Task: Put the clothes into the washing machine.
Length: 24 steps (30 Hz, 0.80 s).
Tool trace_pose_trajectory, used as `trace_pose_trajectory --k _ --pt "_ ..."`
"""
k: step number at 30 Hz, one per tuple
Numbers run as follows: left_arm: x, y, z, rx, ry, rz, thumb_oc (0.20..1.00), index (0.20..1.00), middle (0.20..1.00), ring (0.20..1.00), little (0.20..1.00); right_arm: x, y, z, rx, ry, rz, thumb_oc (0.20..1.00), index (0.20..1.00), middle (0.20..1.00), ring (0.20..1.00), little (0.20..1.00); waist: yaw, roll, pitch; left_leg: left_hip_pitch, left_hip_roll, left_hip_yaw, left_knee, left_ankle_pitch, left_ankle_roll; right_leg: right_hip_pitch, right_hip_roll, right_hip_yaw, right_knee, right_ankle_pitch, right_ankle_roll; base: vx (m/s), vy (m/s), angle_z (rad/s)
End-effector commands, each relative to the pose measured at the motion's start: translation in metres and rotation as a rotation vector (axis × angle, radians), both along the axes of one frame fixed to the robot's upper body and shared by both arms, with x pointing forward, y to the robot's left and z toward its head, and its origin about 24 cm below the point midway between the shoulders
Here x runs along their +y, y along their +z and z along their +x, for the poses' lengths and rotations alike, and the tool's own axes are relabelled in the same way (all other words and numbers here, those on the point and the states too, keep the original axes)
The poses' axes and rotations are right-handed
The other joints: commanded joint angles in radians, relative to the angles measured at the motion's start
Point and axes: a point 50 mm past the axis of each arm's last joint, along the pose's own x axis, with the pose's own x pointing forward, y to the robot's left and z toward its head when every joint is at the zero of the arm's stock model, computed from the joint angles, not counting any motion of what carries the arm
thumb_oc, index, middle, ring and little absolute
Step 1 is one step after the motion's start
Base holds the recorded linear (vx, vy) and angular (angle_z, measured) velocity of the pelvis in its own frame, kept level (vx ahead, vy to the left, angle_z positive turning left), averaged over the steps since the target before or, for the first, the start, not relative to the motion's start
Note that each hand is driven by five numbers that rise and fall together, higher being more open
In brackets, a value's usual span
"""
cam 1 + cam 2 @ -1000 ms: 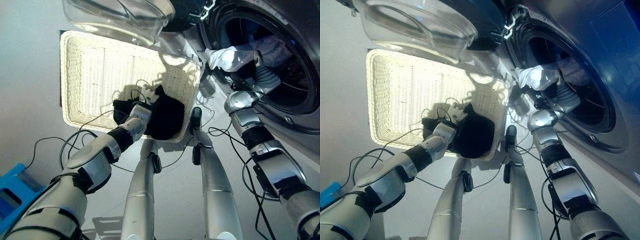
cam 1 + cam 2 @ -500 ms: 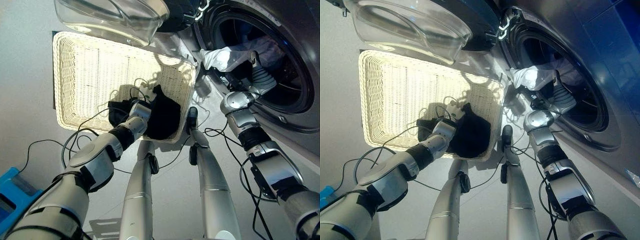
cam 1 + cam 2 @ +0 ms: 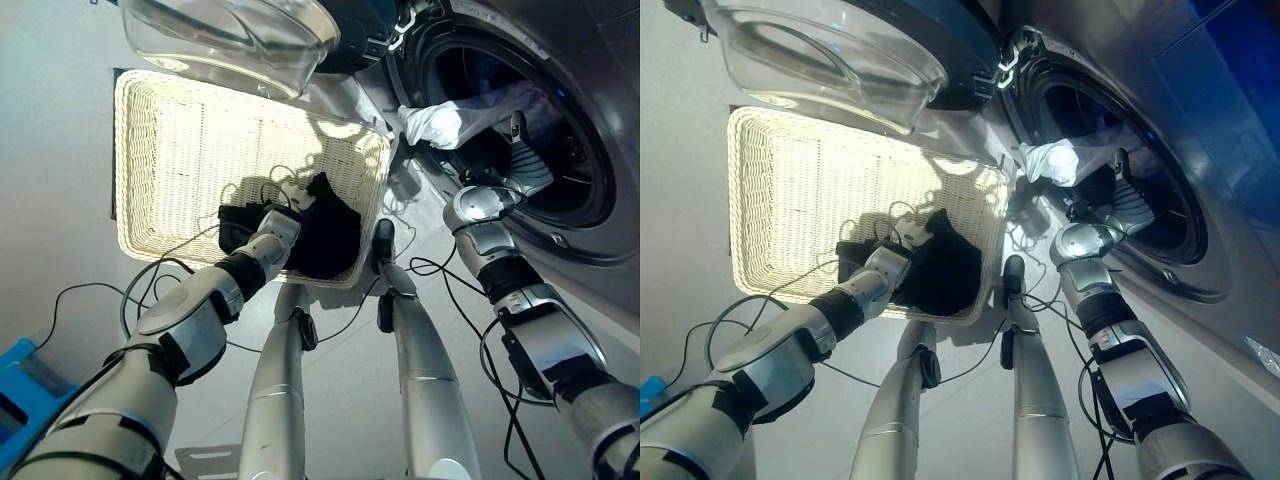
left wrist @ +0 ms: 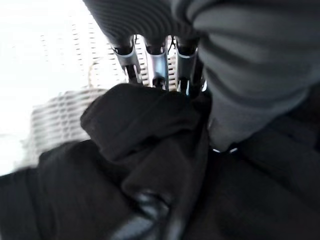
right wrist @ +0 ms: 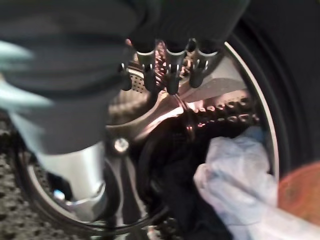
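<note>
Eye views: left hand (image 3: 283, 222) rests on the black garment (image 3: 330, 240) at the wicker basket's (image 3: 160, 150) 5 o'clock corner. Right hand (image 3: 520, 165) is inside the washing machine drum (image 3: 590, 190); white garment (image 3: 445, 122) drapes over the rim at 10 o'clock.

Left wrist view: fingers (image 4: 156, 67) curl into the black cloth, gripping it.

Right wrist view: fingers (image 5: 170, 75) straight, holding nothing.

Risk: the draped white garment may slide out, being only partly inside.

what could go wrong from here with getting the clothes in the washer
The white garment hangs over the drum's lip, so it may slip back out or catch in the door. The left robot hand is buried in the black clothes in the basket; a partial grip might drop pieces on the floor.
</note>
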Motion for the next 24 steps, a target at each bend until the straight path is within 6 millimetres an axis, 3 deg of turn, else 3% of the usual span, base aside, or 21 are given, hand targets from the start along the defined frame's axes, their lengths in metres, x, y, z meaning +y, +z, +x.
trace_pose_trajectory --k 1,6,8,9,10,15,19,24 --pt "0.007 -0.016 -0.003 -0.045 0.05 -0.245 0.2 0.2 0.2 0.2 0.2 -0.009 0.002 -0.006 -0.057 -0.051 0.023 1.0 1.0 1.0 1.0 1.0 0.05 -0.028 -0.013 0.017 -0.038 0.094 0.027 -0.053 -0.056 0.019 0.041 -0.007 -0.057 0.104 0.132 -0.01 0.013 0.03" --pt "0.026 -0.017 -0.004 -0.158 0.124 -0.548 0.2 0.2 0.2 0.2 0.2 -0.004 -0.002 -0.008 -0.036 -0.042 0.009 1.0 1.0 1.0 1.0 1.0 0.056 -0.029 -0.013 0.053 -0.039 0.089 0.032 -0.059 -0.054 0.05 0.045 -0.008 -0.04 0.082 0.124 0.0 0.03 0.01" --pt "0.028 -0.017 -0.004 -0.17 0.136 -0.585 0.2 0.2 0.2 0.2 0.2 -0.004 -0.003 -0.008 -0.032 -0.042 0.009 1.0 1.0 1.0 1.0 1.0 0.056 -0.029 -0.013 0.057 -0.039 0.089 0.033 -0.06 -0.054 0.053 0.045 -0.009 -0.037 0.079 0.123 0.0 0.021 0.0" --pt "0.031 -0.017 -0.005 -0.197 0.157 -0.687 0.2 0.2 0.2 0.2 0.2 -0.004 -0.006 -0.008 -0.024 -0.044 0.009 1.0 1.0 1.0 1.0 1.0 0.058 -0.03 -0.013 0.063 -0.039 0.089 0.033 -0.061 -0.054 0.06 0.046 -0.009 -0.034 0.075 0.121 0.01 0.044 0.0" --pt "0.037 -0.019 -0.007 -0.208 0.216 -0.936 0.2 0.2 0.2 0.2 0.2 -0.003 -0.011 -0.009 -0.007 -0.045 0.019 1.0 1.0 1.0 1.0 1.0 0.06 -0.032 -0.013 0.075 -0.038 0.088 0.036 -0.063 -0.053 0.069 0.049 -0.007 -0.028 0.066 0.116 0.01 0.033 0.0" --pt "0.048 -0.011 -0.009 -0.254 0.259 -1.427 0.2 0.2 0.2 0.2 0.2 -0.004 -0.02 -0.012 0.023 -0.064 0.022 1.0 1.0 1.0 1.0 1.0 0.063 -0.036 -0.013 0.108 -0.038 0.083 0.043 -0.077 -0.051 0.097 0.053 -0.007 -0.013 0.042 0.108 0.0 0.0 0.0" --pt "0.056 -0.011 -0.013 -0.293 0.296 -1.611 0.2 0.2 0.2 0.2 0.2 -0.007 -0.024 -0.013 0.047 -0.061 -0.018 1.0 1.0 1.0 1.0 1.0 0.068 -0.038 -0.013 0.136 -0.042 0.073 0.054 -0.093 -0.046 0.122 0.055 -0.009 0.007 0.02 0.102 0.0 0.0 0.0" --pt "0.063 -0.002 -0.014 -0.338 0.264 -1.698 0.2 0.2 0.2 0.2 0.2 -0.005 -0.032 -0.013 0.081 -0.011 -0.066 1.0 1.0 1.0 1.0 1.0 0.07 -0.04 -0.013 0.158 -0.042 0.072 0.058 -0.099 -0.039 0.143 0.059 -0.009 0.016 0.009 0.094 0.0 0.021 0.0"
